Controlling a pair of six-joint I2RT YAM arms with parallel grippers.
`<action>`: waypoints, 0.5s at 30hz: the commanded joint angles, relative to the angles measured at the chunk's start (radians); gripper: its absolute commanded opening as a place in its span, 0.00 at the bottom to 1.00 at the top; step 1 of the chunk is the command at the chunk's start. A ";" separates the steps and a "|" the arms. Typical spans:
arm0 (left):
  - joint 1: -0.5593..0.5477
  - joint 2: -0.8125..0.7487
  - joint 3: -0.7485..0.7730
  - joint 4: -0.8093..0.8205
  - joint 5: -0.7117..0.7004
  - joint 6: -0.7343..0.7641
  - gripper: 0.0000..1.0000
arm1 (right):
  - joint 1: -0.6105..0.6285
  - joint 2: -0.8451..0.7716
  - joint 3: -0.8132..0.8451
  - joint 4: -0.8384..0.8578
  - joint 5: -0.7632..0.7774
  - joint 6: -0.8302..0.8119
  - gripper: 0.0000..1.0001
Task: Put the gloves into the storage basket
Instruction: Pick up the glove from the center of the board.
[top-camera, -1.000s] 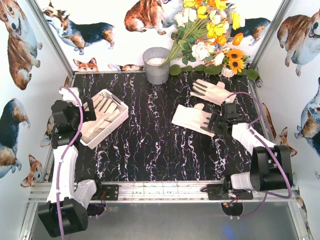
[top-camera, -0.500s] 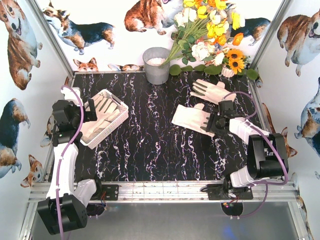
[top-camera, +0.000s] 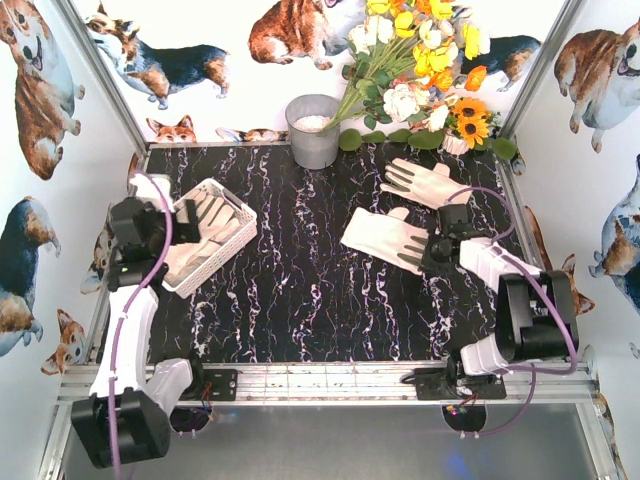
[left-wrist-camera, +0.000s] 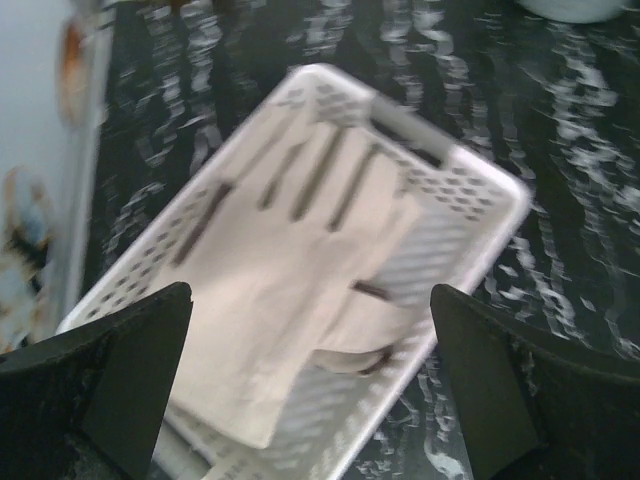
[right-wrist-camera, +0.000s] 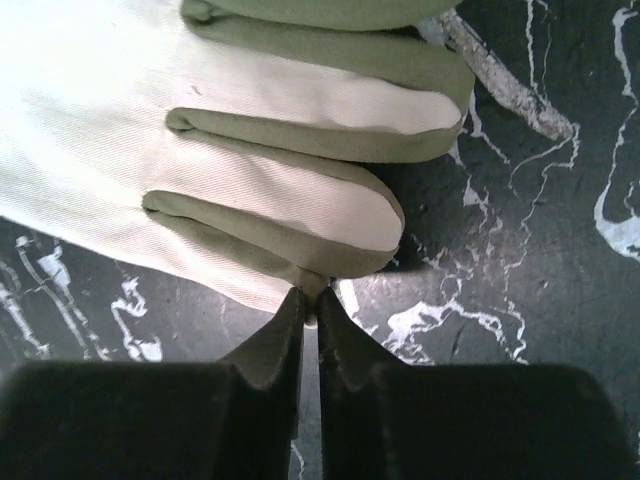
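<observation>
The black marbled surface (top-camera: 300, 290) carries the white storage basket (top-camera: 222, 256) at the left of the top view, with gloves (top-camera: 205, 235) lying inside. Right of centre lies the middle glove (top-camera: 380, 235), nudged slightly toward the upper left since a second ago. A third glove (top-camera: 420, 183) sits above it. My right hand (right-wrist-camera: 312, 295) is clenched on the middle glove's fingertip edge. My left hand (top-camera: 185, 222), released wide, hovers over the basket, shifted slightly rightward.

A cream-white fabric glove (top-camera: 383, 236) lies on the black marbled table (top-camera: 300, 300), touching the right gripper (top-camera: 432, 250). Another cream glove (top-camera: 420, 183) lies beyond it.
</observation>
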 joint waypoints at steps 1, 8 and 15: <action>-0.184 -0.036 -0.018 0.018 0.121 0.100 1.00 | 0.014 -0.118 0.009 -0.025 -0.047 0.003 0.00; -0.659 -0.074 -0.046 -0.009 -0.098 0.137 1.00 | 0.085 -0.311 0.083 -0.152 -0.148 0.004 0.00; -1.085 0.124 0.065 0.181 -0.258 0.079 1.00 | 0.102 -0.410 0.200 -0.267 -0.303 0.035 0.00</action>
